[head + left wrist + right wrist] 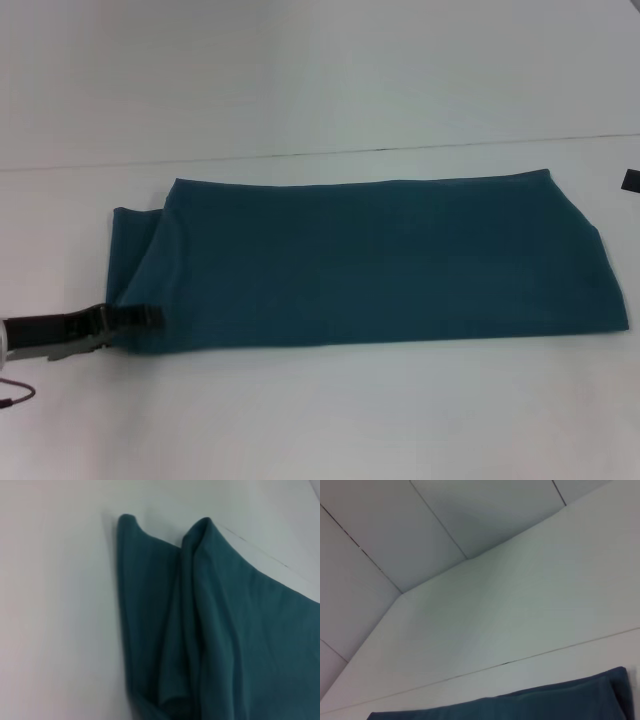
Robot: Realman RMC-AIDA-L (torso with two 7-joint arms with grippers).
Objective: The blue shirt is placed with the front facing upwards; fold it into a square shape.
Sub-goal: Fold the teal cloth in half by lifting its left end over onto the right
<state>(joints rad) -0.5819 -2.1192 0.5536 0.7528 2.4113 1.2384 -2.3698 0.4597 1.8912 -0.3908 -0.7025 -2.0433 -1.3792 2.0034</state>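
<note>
The blue shirt (370,265) lies on the white table as a long, flat band running left to right. Its lettering and collar are hidden. Its left end is rumpled, with a raised fold (160,225). My left gripper (140,317) comes in low from the left, with its fingers closed together on the shirt's near left corner. The left wrist view shows that end of the shirt (200,630) bunched into folds that run toward the camera. The right wrist view shows only the shirt's far edge (530,705). My right gripper is out of view.
The white table (300,420) has a thin seam line (300,153) behind the shirt. A small dark shape (631,180) sits at the right edge of the head view; I cannot tell what it is. A panelled wall (420,525) rises behind the table.
</note>
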